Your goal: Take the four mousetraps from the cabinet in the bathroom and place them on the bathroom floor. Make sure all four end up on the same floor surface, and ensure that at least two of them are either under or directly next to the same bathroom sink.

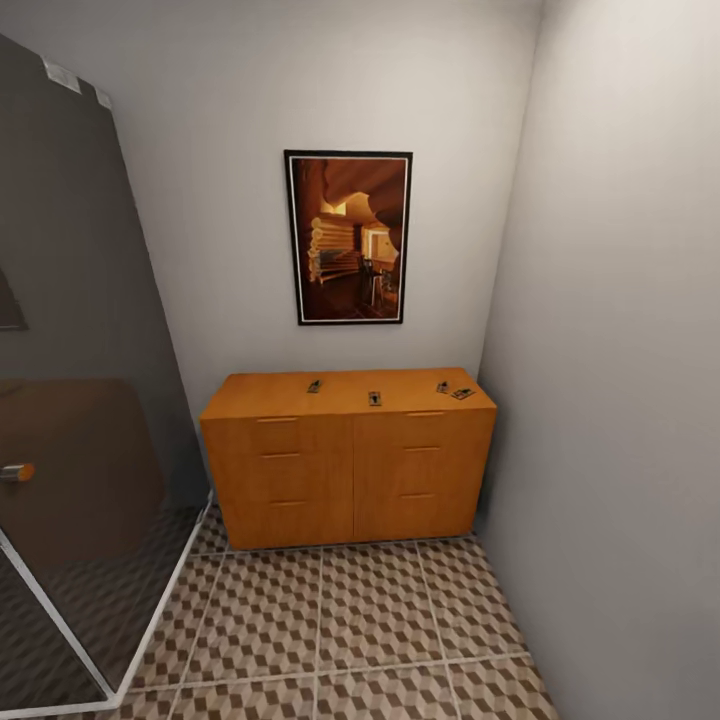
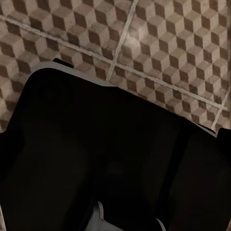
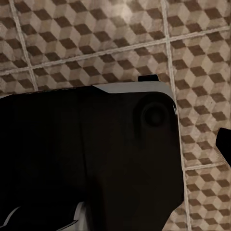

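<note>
Seen from the head camera: an orange-brown cabinet [image 1: 348,465] set against the back wall of a narrow bathroom, its right end close to the side wall [image 1: 620,380]. Four mousetraps lying on the cabinet's flat top, well apart from the floor: one toward the left [image 1: 314,385], one near the middle [image 1: 375,398], and two close together at the right rear [image 1: 442,386] and [image 1: 462,394]. Too small to make out springs or spots. Six drawer fronts in two columns, all shut, each with a flat bar handle [image 1: 277,419]; contents hidden.

Hung above the cabinet, a dark-framed picture [image 1: 348,237] in warm brown tones. At the left, a dark glass shower wall [image 1: 80,330] running forward from beside the cabinet's left end, with a round knob [image 1: 17,472] on it and a pale sill [image 1: 110,640] at its foot. Bathroom floor [image 1: 370,620] of cube-patterned tiles with light grout, stretching from the cabinet's base toward the camera.

From the left wrist camera: a bulky black body with a pale edge [image 2: 115,159] over the same tiles [image 2: 159,38]. From the right wrist camera: a similar black body [image 3: 91,154] above the tiled floor [image 3: 96,33]. Fingers of both arms hidden; cannot tell whether open or closed.
</note>
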Robot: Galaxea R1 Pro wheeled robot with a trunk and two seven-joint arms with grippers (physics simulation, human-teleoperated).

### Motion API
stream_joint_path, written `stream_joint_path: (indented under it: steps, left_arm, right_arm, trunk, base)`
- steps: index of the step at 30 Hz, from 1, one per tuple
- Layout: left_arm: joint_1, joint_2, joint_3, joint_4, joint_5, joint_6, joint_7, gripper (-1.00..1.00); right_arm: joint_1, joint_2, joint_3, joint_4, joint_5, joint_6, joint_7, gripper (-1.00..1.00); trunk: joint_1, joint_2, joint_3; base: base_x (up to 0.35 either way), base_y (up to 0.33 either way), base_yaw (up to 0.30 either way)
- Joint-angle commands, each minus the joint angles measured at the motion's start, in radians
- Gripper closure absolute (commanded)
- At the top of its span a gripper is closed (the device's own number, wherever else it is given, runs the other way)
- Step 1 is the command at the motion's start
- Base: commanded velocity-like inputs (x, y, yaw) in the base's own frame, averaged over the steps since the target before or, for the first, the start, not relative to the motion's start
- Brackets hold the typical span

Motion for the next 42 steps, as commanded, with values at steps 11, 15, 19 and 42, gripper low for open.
stream_joint_path:
  steps: [11,15,19,42]
  left_arm:
    - [0.000,0.000,-0.005,-0.001,0.010,-0.002,-0.003,-1.00]
    - [0.000,0.000,-0.005,-0.001,0.010,-0.002,-0.003,-1.00]
    - [0.000,0.001,-0.004,-0.001,0.011,-0.002,-0.003,-1.00]
    - [0.000,0.000,-0.005,-0.001,0.011,-0.002,-0.003,-1.00]
  right_arm:
    - [0.000,0.000,-0.004,0.000,-0.005,-0.003,-0.001,-1.00]
    - [-0.001,0.000,-0.004,0.000,-0.004,-0.003,-0.001,-1.00]
    - [-0.001,0.000,-0.004,0.000,-0.005,-0.003,-0.001,-1.00]
    - [-0.001,0.000,-0.005,0.000,-0.007,-0.005,-0.001,-1.00]
  trunk:
    - [0.001,-0.001,-0.002]
    - [0.001,-0.001,-0.002]
    - [0.001,-0.001,-0.002]
    - [0.001,-0.001,-0.002]
  base:
    - [0.334,0.000,0.000]
    - [0.194,0.000,0.000]
    - [0.080,0.000,0.000]
    - [0.103,0.000,0.000]
